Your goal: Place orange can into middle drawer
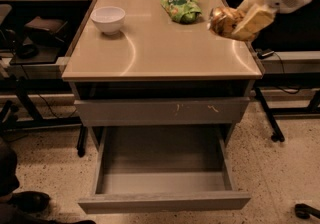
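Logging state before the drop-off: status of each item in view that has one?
gripper: shut on orange can, upper right, by the right edge of the table.
orange can: gripped, held in the air.
middle drawer: pulled open, empty.
upper drawer: shut.
white bowl: upright on table, looks empty.
snack bag: lying at table's back.

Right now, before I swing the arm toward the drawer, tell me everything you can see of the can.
The can is a small shiny cylinder, mottled orange-gold with pale speckles and bright glints, metal by the look of it. It lies tilted on its side in the gripper, whose tan fingers clamp its right part. One rounded end points left. It hangs near the table's right edge, apparently clear of the top. Nothing but the gripper touches it. Its far side is hidden.
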Controlling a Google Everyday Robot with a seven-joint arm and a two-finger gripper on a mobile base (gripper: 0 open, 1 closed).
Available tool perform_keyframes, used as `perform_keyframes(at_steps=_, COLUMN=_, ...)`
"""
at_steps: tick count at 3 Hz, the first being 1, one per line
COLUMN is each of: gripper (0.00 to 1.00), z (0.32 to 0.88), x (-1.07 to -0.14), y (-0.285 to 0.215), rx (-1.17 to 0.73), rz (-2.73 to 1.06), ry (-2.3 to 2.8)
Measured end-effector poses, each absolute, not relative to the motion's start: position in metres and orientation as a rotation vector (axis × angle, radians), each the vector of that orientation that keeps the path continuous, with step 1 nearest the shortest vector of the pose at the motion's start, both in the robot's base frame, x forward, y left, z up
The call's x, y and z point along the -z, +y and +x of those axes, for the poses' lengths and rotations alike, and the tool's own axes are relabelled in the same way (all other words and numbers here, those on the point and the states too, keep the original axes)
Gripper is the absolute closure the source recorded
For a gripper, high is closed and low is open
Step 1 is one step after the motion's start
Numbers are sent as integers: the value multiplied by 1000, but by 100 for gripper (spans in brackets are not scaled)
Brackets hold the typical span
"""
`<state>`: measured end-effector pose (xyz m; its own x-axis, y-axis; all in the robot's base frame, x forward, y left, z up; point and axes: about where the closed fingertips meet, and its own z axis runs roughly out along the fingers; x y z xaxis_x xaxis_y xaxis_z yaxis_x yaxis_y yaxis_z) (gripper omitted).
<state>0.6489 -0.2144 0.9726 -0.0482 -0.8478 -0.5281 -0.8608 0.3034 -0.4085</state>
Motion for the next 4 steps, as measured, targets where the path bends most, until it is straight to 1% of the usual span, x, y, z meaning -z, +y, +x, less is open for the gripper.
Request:
perform_keyframes(at_steps=1, gripper=100, z=579, x=-1029, y=-214, rx=101, rz=-1427, ry=1835)
perform_keyframes(at_steps=2, gripper=100, z=496, x=-1067, y=-202, rx=200, rz=-1376, ry=1811)
perform_keyframes(at_steps=3, gripper=100, z=453, x=-1068, y=-215, rx=265, rz=-1349, ry=1876)
perform_keyframes(at_steps=4, gripper=100, z=453, x=-1068, y=-215, rx=265, rz=-1349, ry=1876)
